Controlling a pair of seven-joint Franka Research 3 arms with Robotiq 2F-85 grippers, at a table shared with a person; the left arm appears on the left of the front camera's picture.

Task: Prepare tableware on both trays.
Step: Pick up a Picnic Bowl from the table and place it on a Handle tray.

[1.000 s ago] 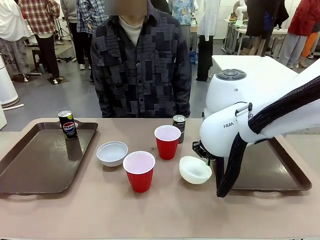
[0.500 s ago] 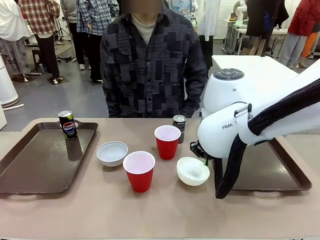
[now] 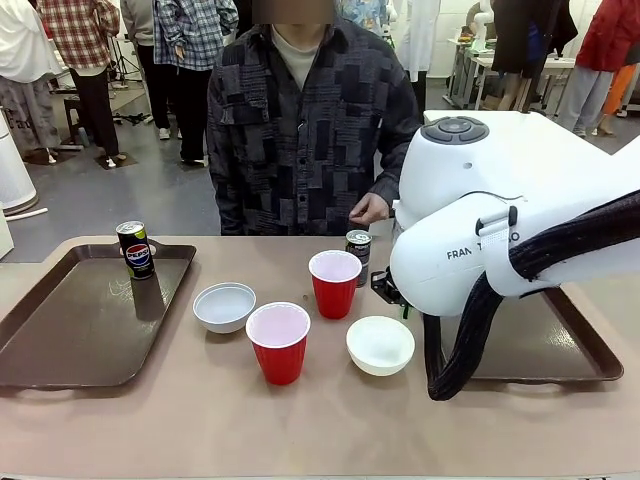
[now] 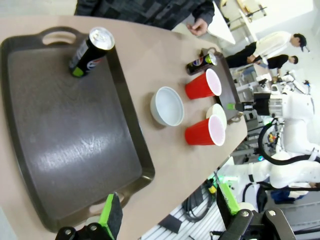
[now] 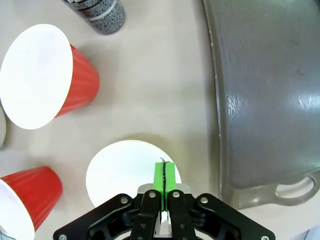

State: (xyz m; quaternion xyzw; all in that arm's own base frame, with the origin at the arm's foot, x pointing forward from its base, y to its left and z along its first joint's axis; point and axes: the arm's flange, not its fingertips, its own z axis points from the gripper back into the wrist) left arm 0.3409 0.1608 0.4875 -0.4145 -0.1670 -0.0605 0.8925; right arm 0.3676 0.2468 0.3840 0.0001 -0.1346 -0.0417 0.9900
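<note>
One black can (image 3: 135, 250) stands at the far end of the left tray (image 3: 60, 350). The other can (image 3: 358, 250) stands on the table behind a red cup (image 3: 334, 283). A second red cup (image 3: 279, 342) is nearer me, with a white bowl (image 3: 224, 306) to its left. The other bowl (image 3: 380, 345) rests flat beside the right tray (image 3: 570, 345). My right gripper (image 5: 163, 167) is shut, pads together, hovering over this bowl (image 5: 120, 170). My left gripper (image 4: 170, 210) is open, high up, short of the left tray.
A person stands at the far side, one hand (image 3: 370, 208) hanging near the table edge behind the can. My bulky right arm (image 3: 480, 250) covers part of the right tray. Bare table lies in front of the cups.
The bowl was tilted beside the right tray; it has slid left and now lies flat. My right gripper has lifted slightly. The person's hand has come into view.
</note>
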